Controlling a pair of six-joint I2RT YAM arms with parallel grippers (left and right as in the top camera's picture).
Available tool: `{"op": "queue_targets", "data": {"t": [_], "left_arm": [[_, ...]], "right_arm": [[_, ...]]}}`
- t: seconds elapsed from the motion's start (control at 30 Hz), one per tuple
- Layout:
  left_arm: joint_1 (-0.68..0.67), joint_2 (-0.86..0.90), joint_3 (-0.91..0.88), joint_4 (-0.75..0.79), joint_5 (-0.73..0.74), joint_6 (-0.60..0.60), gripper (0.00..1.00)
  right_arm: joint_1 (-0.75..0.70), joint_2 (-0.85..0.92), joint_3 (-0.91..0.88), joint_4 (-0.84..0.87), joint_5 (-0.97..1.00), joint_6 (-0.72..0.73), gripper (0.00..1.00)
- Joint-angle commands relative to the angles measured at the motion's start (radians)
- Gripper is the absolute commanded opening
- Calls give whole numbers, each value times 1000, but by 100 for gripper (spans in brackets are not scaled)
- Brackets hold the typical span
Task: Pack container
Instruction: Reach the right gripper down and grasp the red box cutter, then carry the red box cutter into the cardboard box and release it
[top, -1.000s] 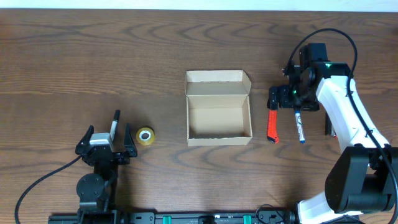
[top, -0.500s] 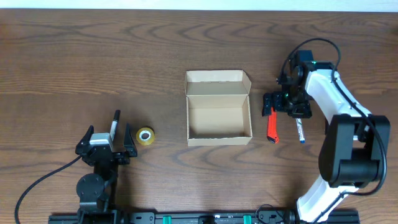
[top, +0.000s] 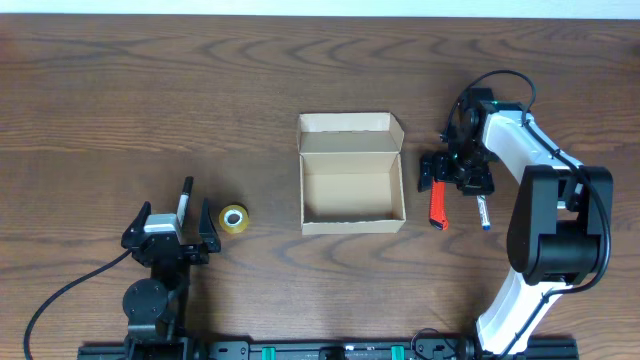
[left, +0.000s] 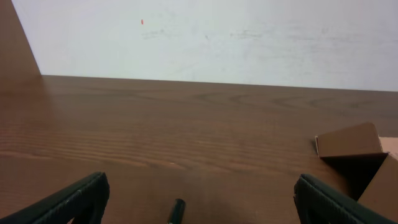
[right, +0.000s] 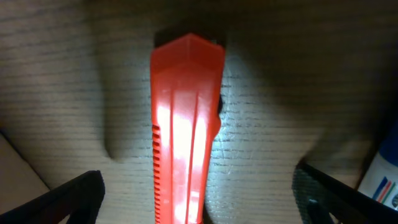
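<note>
No readable text, labels — (none anywhere)

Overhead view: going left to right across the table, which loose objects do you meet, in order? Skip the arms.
black pen → tape roll → open cardboard box → red utility knife → blue-capped marker

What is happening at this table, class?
The right end effector hovers open over the red utility knife, straddling it without gripping. The cardboard container sits open and empty mid-table. The left end effector rests open near a tape roll and black marker.
</note>
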Motion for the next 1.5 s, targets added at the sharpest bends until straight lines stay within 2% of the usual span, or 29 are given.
{"op": "queue_targets", "data": {"t": [0.0,0.13,0.2,0.3,0.37,0.47,0.5,0.87,1.2,1.33,1.47], "left_arm": [[3,-7,-13,-51,-18,11,96],[3,-7,-13,-51,-19,11,95],[3,-7,-13,-51,-19,11,96],[3,-7,-13,-51,-19,11,95],[3,-7,-13,-51,-19,11,95],[3,-7,-13,-51,-19,11,95],[3,-7,-13,-51,-18,11,95],[3,-7,-13,-51,-18,11,95],[3,-7,-13,-51,-18,11,95],[3,-7,-13,-51,-18,11,95],[3,-7,-13,-51,-19,11,95]], "right_arm": [[-6,32,-15,6,-19,13,91],[-6,39,-19,11,-19,13,57],[-6,39,-20,11,-19,13,49],[-6,39,-20,11,-19,13,30],[-6,39,-20,11,-19,13,25],[-6,39,-20,12,-19,13,4],[-6,39,-20,12,-19,13,2],[-6,11,14,38,-53,5,1],[37,-293,225,23,-76,11,1],[134,-396,287,9,-79,-93,1],[306,-447,301,-48,-87,-341,1]]}}
